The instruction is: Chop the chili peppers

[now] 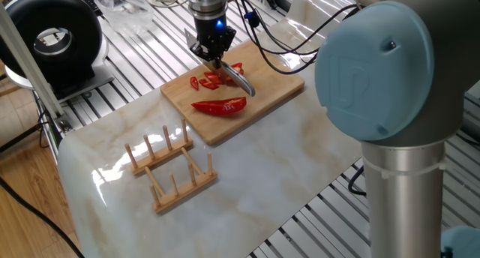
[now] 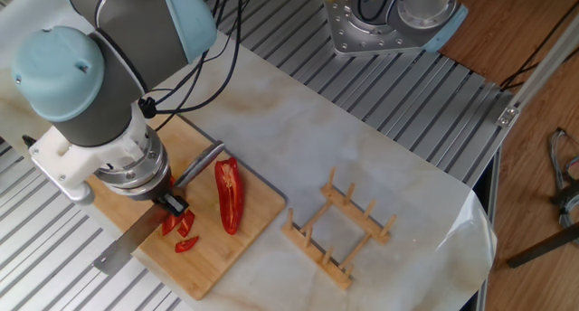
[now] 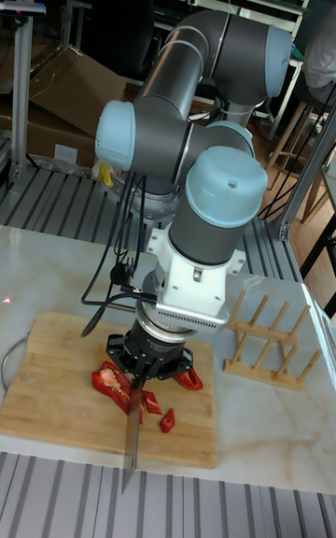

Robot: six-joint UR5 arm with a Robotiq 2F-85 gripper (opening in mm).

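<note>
A bamboo cutting board (image 1: 279, 86) (image 2: 259, 217) (image 3: 47, 379) carries the chili peppers. One long red half (image 1: 220, 106) (image 2: 228, 195) lies whole near the board's edge. Several cut red pieces (image 1: 209, 81) (image 2: 182, 230) (image 3: 114, 383) lie right under the gripper. My gripper (image 1: 214, 58) (image 2: 172, 203) (image 3: 145, 368) is shut on a knife (image 2: 122, 249) (image 3: 131, 435) (image 1: 239, 82). The knife's blade lies low across the cut pieces and sticks out past the board's edge. The wrist hides part of the pieces in the tall view.
A wooden dish rack (image 1: 169, 168) (image 2: 338, 235) (image 3: 267, 336) stands on the marble top beside the board. A black round device (image 1: 52, 37) sits at the far left, and my own base (image 2: 389, 22) stands on the slatted table. Cables hang from the wrist.
</note>
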